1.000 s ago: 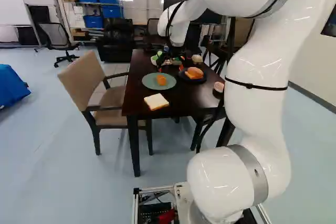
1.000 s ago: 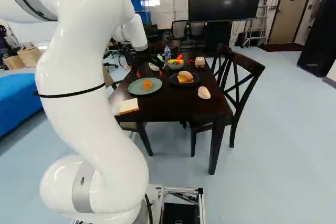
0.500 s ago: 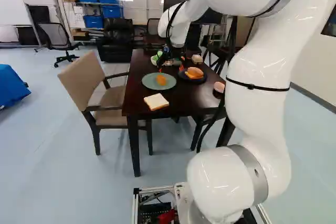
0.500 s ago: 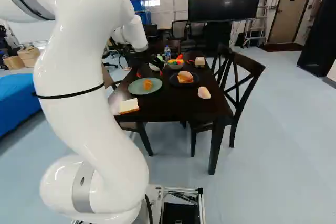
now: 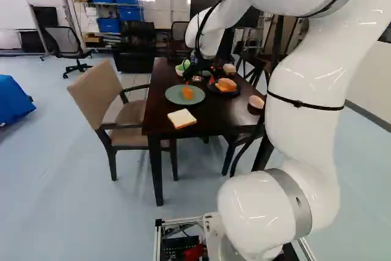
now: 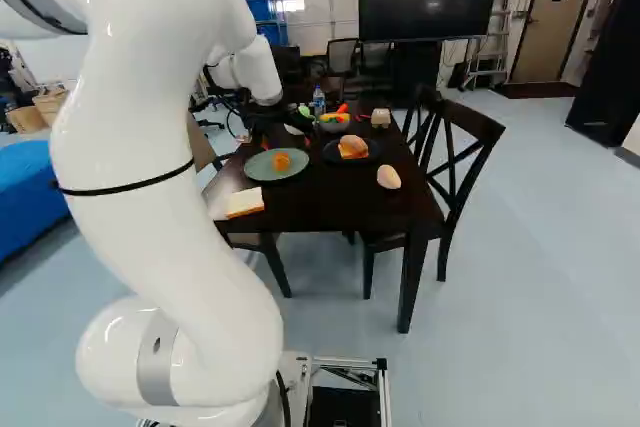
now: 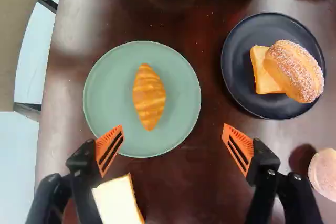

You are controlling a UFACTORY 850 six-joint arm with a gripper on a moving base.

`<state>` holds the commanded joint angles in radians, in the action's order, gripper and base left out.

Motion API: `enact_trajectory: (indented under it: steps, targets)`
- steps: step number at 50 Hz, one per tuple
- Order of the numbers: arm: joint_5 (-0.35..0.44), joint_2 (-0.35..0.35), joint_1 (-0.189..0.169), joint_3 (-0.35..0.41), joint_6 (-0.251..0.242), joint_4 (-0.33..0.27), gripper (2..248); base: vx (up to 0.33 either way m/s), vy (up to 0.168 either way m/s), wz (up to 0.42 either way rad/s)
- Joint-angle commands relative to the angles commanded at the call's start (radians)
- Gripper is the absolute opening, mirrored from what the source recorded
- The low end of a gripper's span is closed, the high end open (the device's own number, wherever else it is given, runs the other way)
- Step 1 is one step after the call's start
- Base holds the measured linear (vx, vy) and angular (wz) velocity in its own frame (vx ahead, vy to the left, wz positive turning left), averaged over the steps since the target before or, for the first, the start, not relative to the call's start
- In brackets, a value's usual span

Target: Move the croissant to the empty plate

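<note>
A white arm [image 5: 305,126] towers at right in the left base view, reaching over the desk [image 5: 214,114] at upper centre. Its pincer [image 7: 173,135] hangs wide open, gripping nothing. The green plate [image 5: 171,95] sits just above that view's middle; right of it, the dark plate [image 7: 236,72] carries a bun [image 7: 296,69]. The croissant [image 7: 149,97] lies alone on the green plate: delivery looks complete, with perhaps only a retreat left.

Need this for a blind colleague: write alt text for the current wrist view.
A croissant lies on a green plate, ahead of the open gripper, on a dark table. Beside it, a darker plate holds a sugared bun and an orange-yellow slice; white bread lies near the green plate.
</note>
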<state>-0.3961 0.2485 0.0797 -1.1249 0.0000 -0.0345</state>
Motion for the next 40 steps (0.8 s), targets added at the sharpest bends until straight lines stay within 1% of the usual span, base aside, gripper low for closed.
enact_trajectory:
  steps: [20, 40]
  targets:
    - [0.145, -0.060, -0.009, 0.118, 0.000, 0.004, 247, 0.000, 0.000, 0.000]
    - [0.334, -0.139, -0.021, 0.273, 0.000, 0.009, 247, 0.000, 0.000, 0.000]
